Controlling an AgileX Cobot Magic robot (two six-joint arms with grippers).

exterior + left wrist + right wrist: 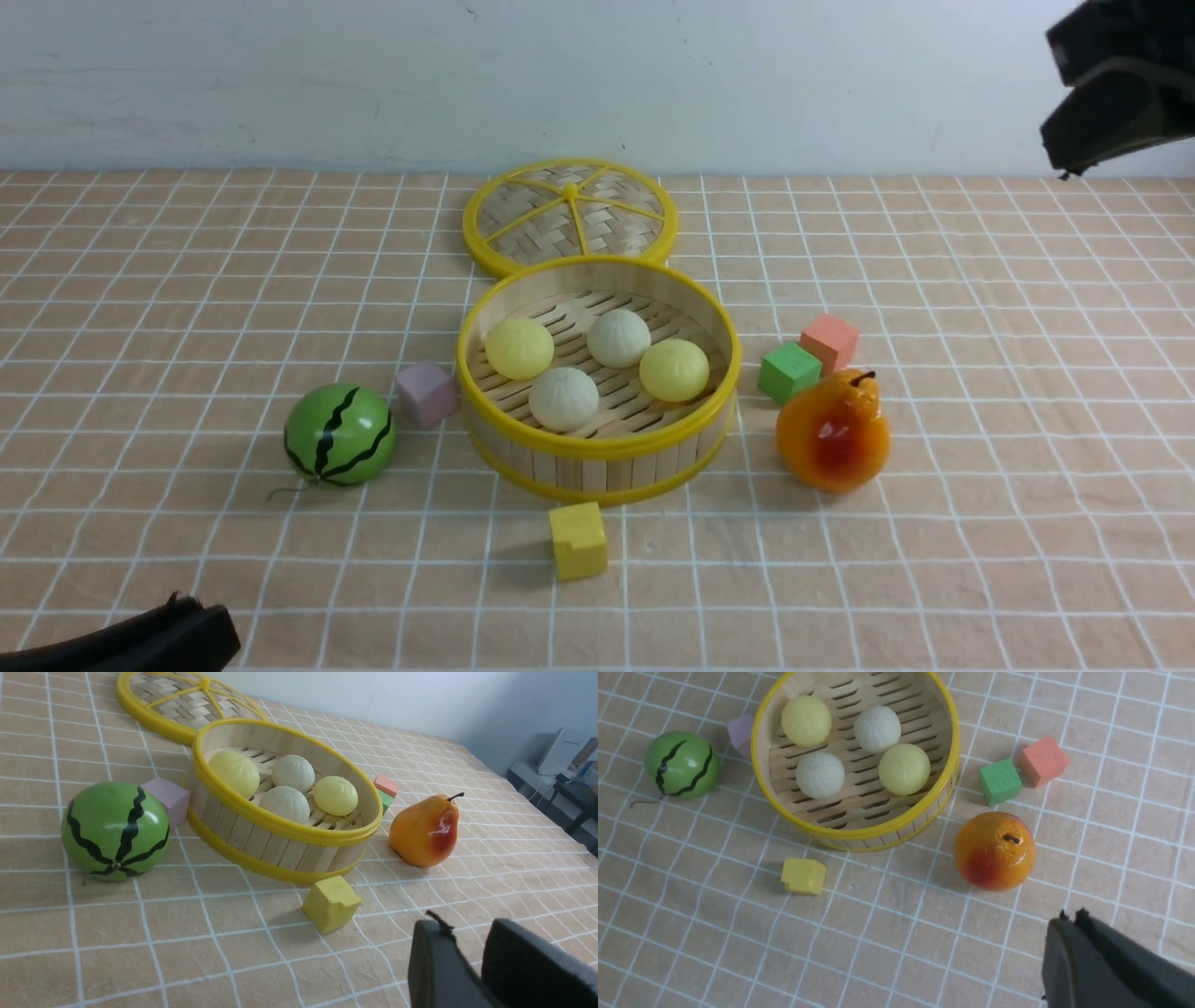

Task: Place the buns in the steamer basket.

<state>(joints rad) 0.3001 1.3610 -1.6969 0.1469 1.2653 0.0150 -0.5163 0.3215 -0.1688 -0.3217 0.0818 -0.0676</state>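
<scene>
no legible brand, label or writing on anything in view.

checked tablecloth (140, 308), peach with white grid lines, under everything.

steamer basket (598, 446) at centre: round, shallow, bamboo-slat wall, yellow plastic rims top and bottom, slatted floor. largest thing on the cloth.

flat woven lid (569, 217) with yellow spokes, lying behind the basket, rim touching or just beside the basket's far rim.

watermelon ball (339, 435), green with black wavy stripes, left of the basket, apart from it. glossy orange pear (833, 431) with a red blush, upright, right of the basket.

buns, all four inside the basket on the slats: pale yellow bun (519, 348) at back left, off-white bun (618, 338) at back right, off-white pleated bun (564, 399) at front left, second yellow bun (674, 370) at front right. soft, round, faint pleats on the white pair.

small cubes: pink-lilac (426, 394) touching the basket's left side, green (789, 371) and salmon (829, 343) beside each other behind the pear, yellow (578, 540) in front of the basket.

left gripper (469, 970) low near the front edge, fingers slightly apart, nothing between them. right gripper (1069, 931) raised at the right, fingers pressed together, empty.
</scene>
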